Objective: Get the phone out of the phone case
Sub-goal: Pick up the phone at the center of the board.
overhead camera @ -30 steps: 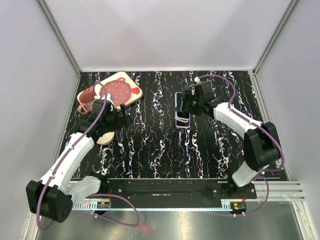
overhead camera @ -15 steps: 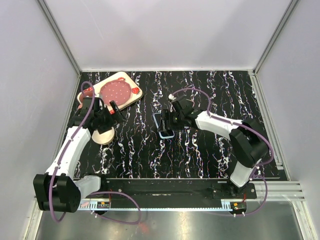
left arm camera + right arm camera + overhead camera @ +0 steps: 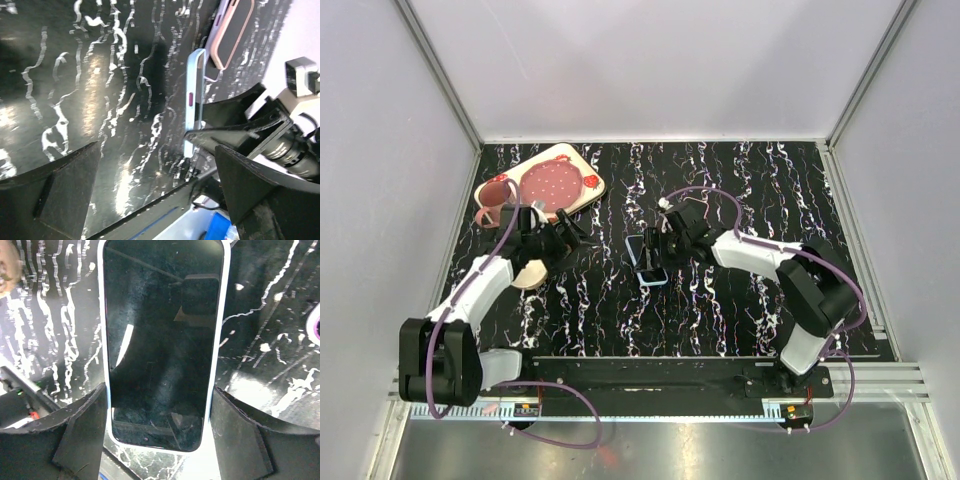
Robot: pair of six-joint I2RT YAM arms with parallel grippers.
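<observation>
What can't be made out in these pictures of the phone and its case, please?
Right wrist view: the cased phone shows only its screen; its back faces away.
Top view: the right tool covers part of that phone, and the case's edge is too small to read.
Left wrist view: the pink-rimmed phone is cut off by the top edge.
Top view: the left arm hides part of the round beige object.

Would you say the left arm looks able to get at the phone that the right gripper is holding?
Probably yes. The left gripper stands open and faces the phone, with only bare table between them. The right gripper grips its sides at one end, leaving the other end free.
</observation>
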